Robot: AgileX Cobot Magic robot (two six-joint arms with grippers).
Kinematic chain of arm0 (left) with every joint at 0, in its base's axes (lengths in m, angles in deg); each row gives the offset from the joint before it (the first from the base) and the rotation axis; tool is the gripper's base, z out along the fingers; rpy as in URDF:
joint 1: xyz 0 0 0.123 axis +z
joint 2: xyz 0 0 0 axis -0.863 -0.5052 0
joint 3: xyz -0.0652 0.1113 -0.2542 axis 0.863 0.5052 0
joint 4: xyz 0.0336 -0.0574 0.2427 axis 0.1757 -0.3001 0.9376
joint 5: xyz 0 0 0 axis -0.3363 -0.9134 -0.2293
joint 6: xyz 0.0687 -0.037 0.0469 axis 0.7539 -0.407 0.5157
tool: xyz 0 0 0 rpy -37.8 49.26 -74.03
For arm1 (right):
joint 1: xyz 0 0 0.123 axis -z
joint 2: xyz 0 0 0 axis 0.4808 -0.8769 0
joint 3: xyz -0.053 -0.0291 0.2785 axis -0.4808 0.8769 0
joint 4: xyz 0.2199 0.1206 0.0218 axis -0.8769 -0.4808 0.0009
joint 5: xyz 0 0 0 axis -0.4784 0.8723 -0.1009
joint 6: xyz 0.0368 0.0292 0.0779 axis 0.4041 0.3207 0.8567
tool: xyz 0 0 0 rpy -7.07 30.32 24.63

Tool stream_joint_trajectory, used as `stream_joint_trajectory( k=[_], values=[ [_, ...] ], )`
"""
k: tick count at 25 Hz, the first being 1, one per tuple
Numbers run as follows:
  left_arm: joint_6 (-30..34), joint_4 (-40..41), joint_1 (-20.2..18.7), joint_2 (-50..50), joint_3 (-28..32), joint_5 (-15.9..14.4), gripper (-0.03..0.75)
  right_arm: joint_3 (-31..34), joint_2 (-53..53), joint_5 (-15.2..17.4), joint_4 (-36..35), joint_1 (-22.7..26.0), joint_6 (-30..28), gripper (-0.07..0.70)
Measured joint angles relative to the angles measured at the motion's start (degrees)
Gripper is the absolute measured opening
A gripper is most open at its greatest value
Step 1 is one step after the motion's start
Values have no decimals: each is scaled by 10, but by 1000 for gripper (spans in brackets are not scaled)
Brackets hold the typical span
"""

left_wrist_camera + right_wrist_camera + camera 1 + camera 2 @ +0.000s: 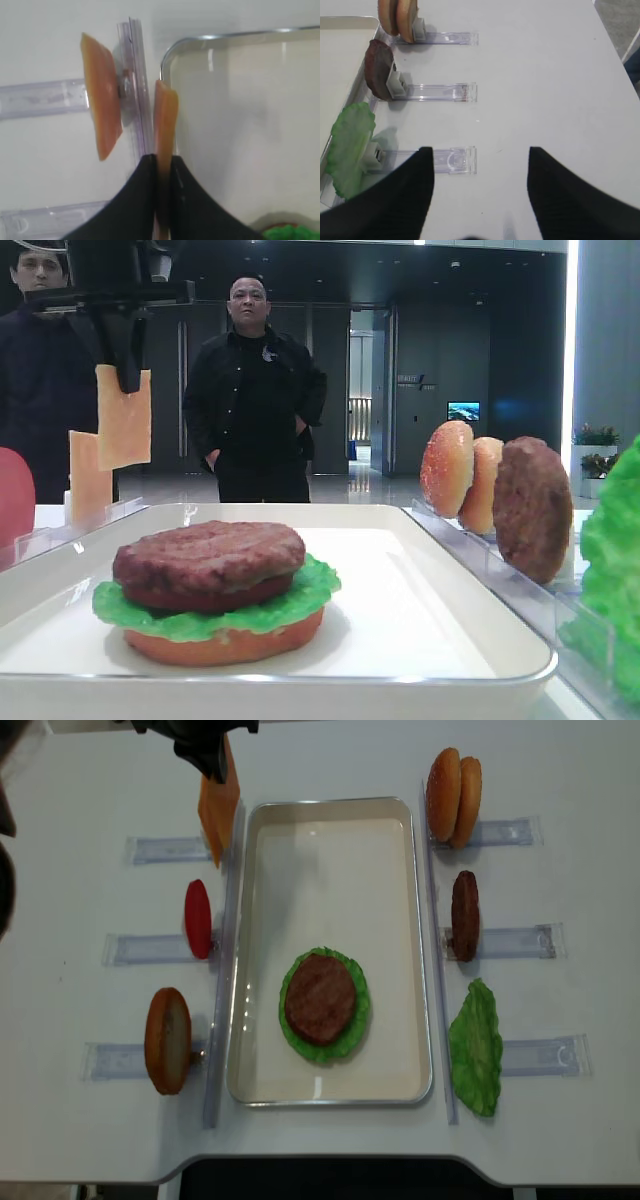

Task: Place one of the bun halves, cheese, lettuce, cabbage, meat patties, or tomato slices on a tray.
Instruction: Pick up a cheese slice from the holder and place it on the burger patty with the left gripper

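While a cheese point(165, 120) slice was held pinched in the left gripper point(161, 165) just outside the tray point(240, 37) rim, apparently lifted clear of its holder, carrying over the stacked patty point(208, 555) was called for next.

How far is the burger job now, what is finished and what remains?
Done: a bun half, lettuce and a meat patty are stacked on the tray. In hand: the left pincer is shut on a cheese slice, raised near the tray's corner. Left: lay the cheese on the stack. The right pincer is open over the table.
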Motion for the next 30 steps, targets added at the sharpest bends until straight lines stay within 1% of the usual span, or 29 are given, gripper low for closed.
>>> stream_joint_trajectory(
  k=[2, 7, 11, 17, 22, 26, 30],
  values=[
    [-3, -23, 3, 19, 22, -2, 34, 0, 0, 0, 0, 0, 0, 398],
    [-6, -88, 6, 58, 45, -2, 34, 0, 0, 0, 0, 0, 0, 398],
    [-6, -135, 4, 82, 82, -2, 34, 0, 0, 0, 0, 0, 0, 398],
    [0, -156, -10, 127, 156, -2, 34, 0, 0, 0, 0, 0, 0, 398],
    [8, -177, -11, 185, 222, -1, 34, 0, 0, 0, 0, 0, 0, 398],
    [26, -203, -11, 228, 275, 28, 34, 0, 0, 0, 0, 0, 0, 398],
    [60, -257, -11, 270, 338, 83, 34, 0, 0, 0, 0, 0, 0, 398]
  ],
)
